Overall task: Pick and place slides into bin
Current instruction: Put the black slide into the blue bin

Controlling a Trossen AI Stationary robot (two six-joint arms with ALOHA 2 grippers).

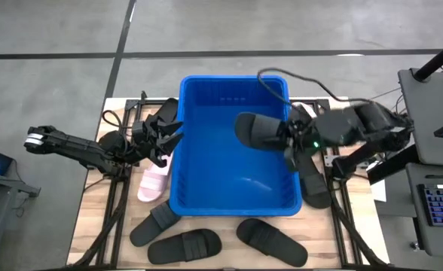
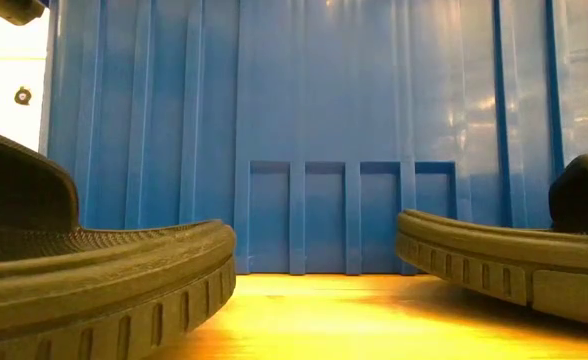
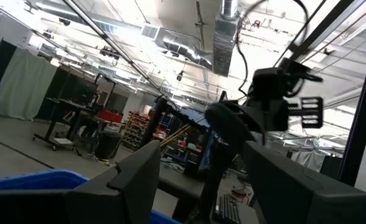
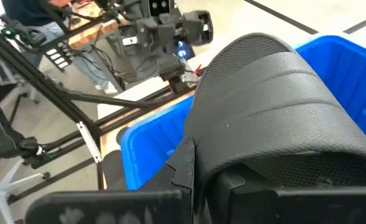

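The big bright blue plastic bin (image 1: 206, 135) sits in the middle of the wooden table (image 1: 116, 226), and everything is happening around it. Over its right-hand rim the right gripper (image 1: 285, 138) is pinched tight on a matte black rubber slide (image 1: 257, 129), holding it in the air above the bin's floor, toe pointing toward the bin's centre; from the wrist you see the ribbed strap (image 4: 264, 87) bulging right above the clamped fingers (image 4: 189, 168). The left gripper (image 1: 165, 141) hovers just outside the bin's left wall, its fingers (image 3: 133, 171) spread apart and holding nothing, tilted up toward the ceiling. Right beside the bin's left wall lies a pale pink slide (image 1: 154, 183), with another black slide (image 1: 163, 114) nearer the bin's far left corner. Along the bin's near wall three more black slides (image 1: 185, 243) lie on the wood, and one black slide (image 1: 313, 184) lies along the bin's right wall, under the right arm. Inside the bin I see only bare blue floor.
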